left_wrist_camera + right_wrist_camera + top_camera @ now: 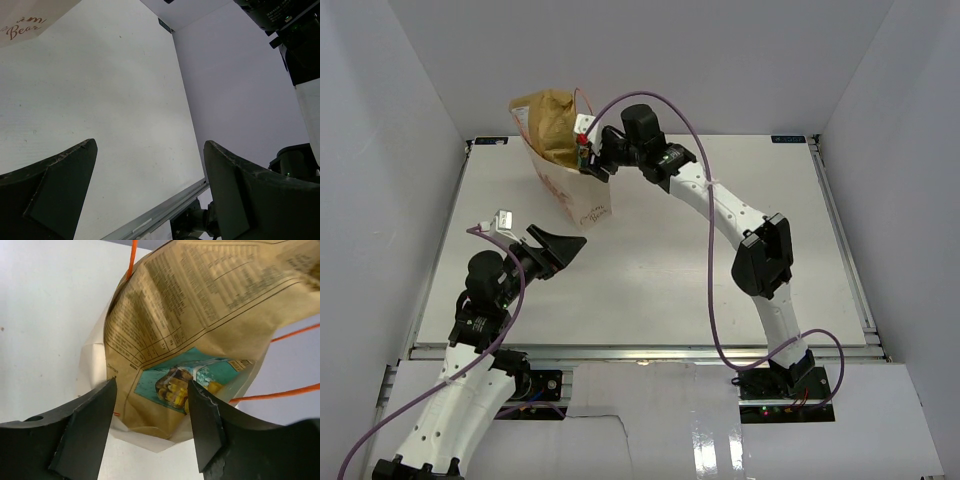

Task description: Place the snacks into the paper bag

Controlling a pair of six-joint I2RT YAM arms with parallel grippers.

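The cream paper bag [582, 200] stands upright at the back left of the table, with brown script on its front. The large tan-brown chip bag [552, 118] sticks out of its top. In the right wrist view the chip bag [200, 305] fills the paper bag's mouth [150, 440], with orange handles [280, 395] beside it. My right gripper [592, 155] is open and empty just above the bag's rim; it also shows in its own view [152, 405]. My left gripper [560, 245] is open and empty over the table, near the bag's front; it also shows in its own view [150, 165]. Small candy packets are hidden.
White enclosure walls surround the white table [720, 280]. A metal rail [150, 220] runs along the table's near edge. The right arm's elbow [765, 255] hangs over the table's right half, and its purple cable [710, 300] loops above the surface.
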